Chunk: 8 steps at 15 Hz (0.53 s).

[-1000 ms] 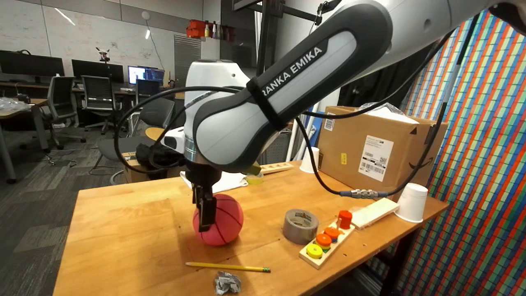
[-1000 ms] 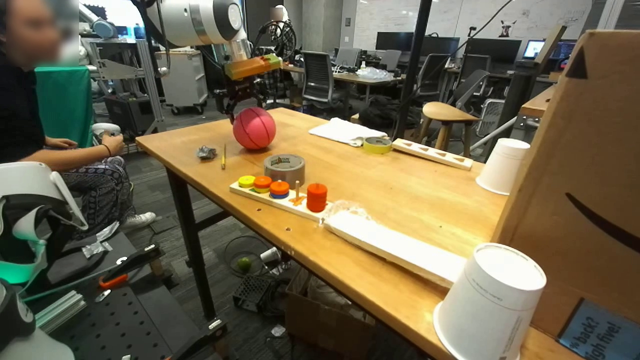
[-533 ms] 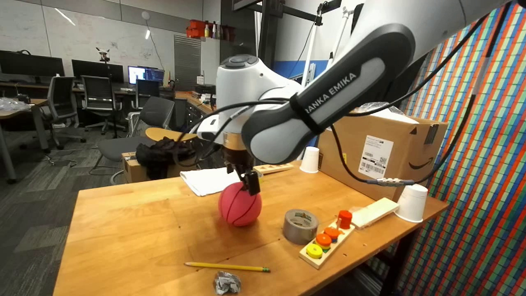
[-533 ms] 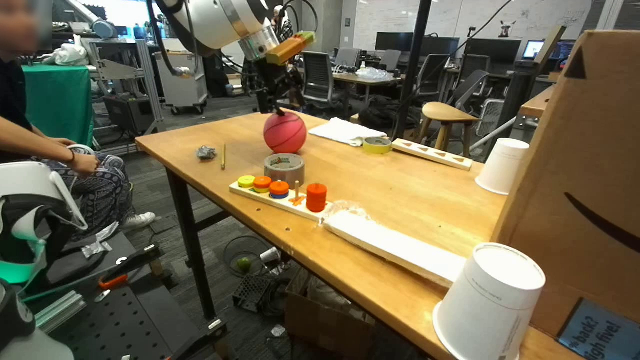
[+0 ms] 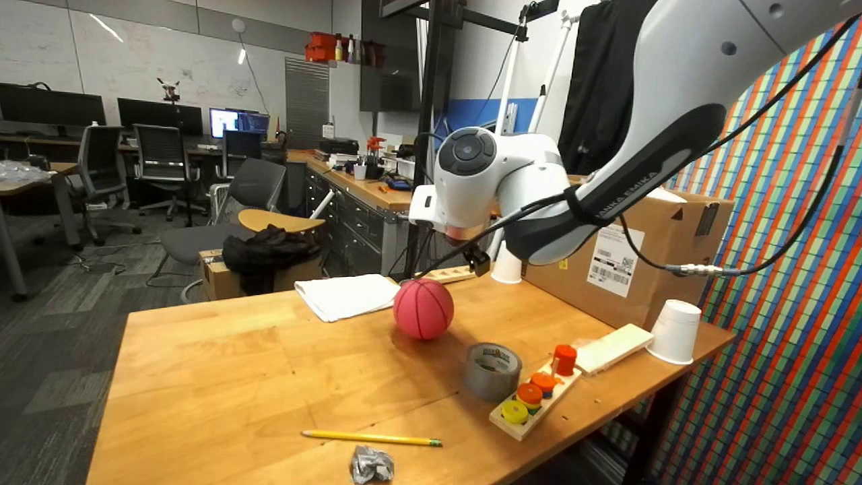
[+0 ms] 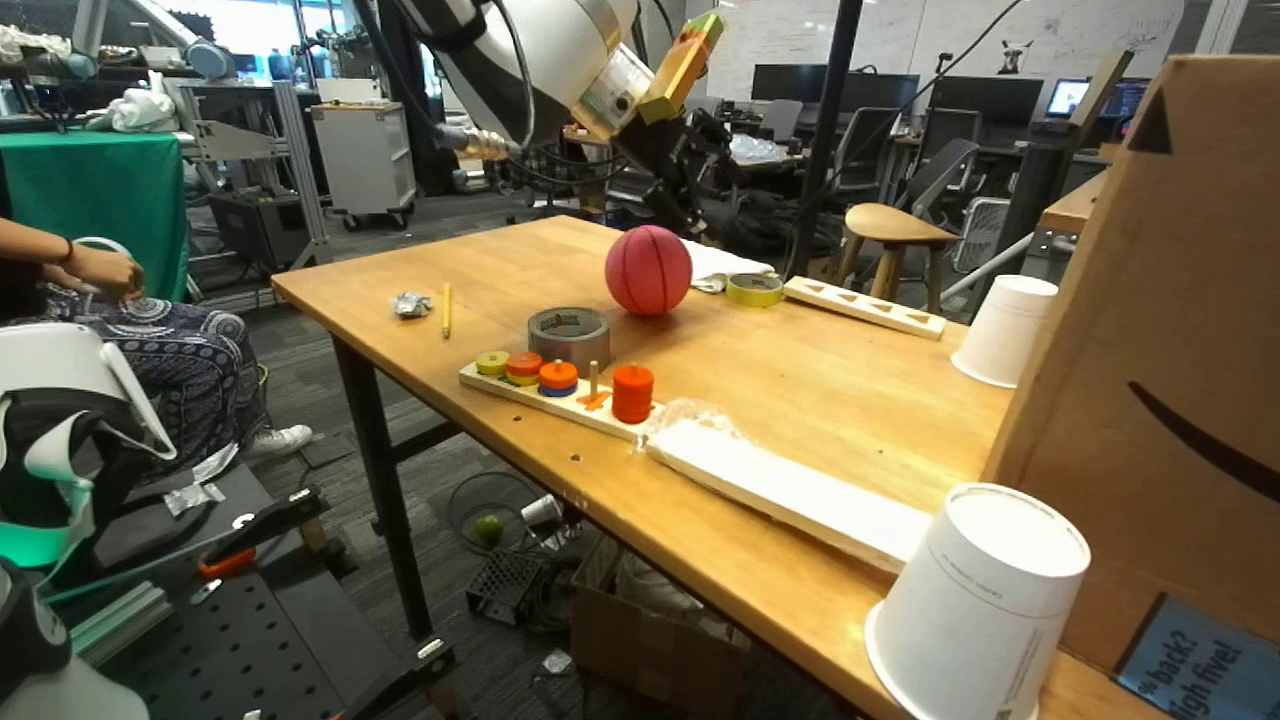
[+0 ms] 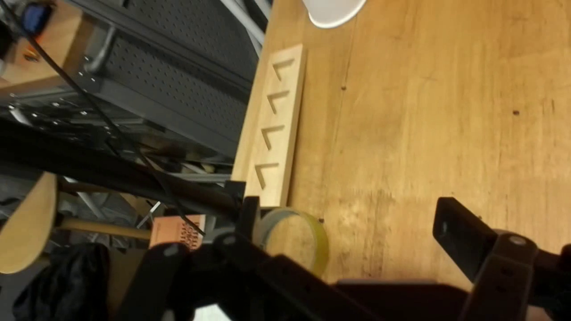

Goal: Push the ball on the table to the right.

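the pinkish-red ball, marked with thin dark seams, rests on the light-brown wooden desk, between a white cloth and a grey tape roll. it stands apart from the roll; whether it touches the cloth cannot be told. the pincer, in the wrist view, has its two fingers spread wide, the desk top visible between them. in an exterior view it hangs above and beside the ball; contact cannot be judged. a yellow tape ring lies just beside a wooden strip with triangular recesses. a pegboard bearing coloured discs lies just beside the grey roll. a pencil and a crumpled silvery scrap lie near each other, well apart from the ball. two inverted white cups stand by a cardboard box.
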Each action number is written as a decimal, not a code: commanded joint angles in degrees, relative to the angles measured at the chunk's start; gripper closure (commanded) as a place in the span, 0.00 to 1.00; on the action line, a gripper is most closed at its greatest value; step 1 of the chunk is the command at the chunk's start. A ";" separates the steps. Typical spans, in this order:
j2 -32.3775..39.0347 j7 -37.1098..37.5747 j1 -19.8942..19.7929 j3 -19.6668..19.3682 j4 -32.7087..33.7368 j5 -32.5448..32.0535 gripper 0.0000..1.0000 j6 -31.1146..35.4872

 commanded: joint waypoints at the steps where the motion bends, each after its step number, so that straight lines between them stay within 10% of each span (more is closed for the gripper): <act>1: -8.35 15.64 -1.07 3.27 -6.90 -15.70 0.00 -6.61; 3: -12.57 22.02 -0.95 6.27 -12.03 -16.68 0.00 -13.17; 8: -22.20 20.00 0.12 12.46 -21.74 5.52 0.00 -14.20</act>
